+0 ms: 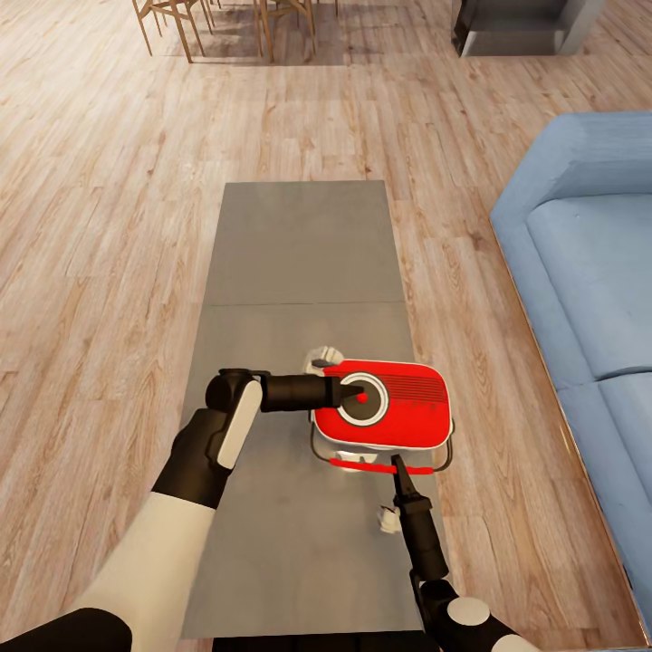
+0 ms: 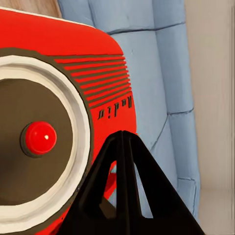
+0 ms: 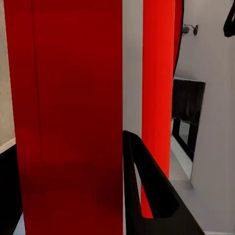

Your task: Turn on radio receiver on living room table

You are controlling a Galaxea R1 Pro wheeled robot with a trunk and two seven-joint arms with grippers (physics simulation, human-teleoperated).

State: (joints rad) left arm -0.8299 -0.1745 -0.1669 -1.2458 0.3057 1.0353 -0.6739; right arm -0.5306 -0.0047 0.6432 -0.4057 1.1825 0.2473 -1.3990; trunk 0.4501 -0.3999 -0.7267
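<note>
Left pincer [image 1: 349,396] sits over radio receiver [image 1: 385,405] dial, tip at the red center knob; fingers look pressed together, narrow. Radio receiver is held up above grey surface [image 1: 299,244], near half, right side, wire handle toward robot. Right pincer [image 1: 397,468] grips red handle between its fingers. Light blue sofa [image 1: 589,272] right of the surface, wood floor [image 1: 100,226] around.
</note>
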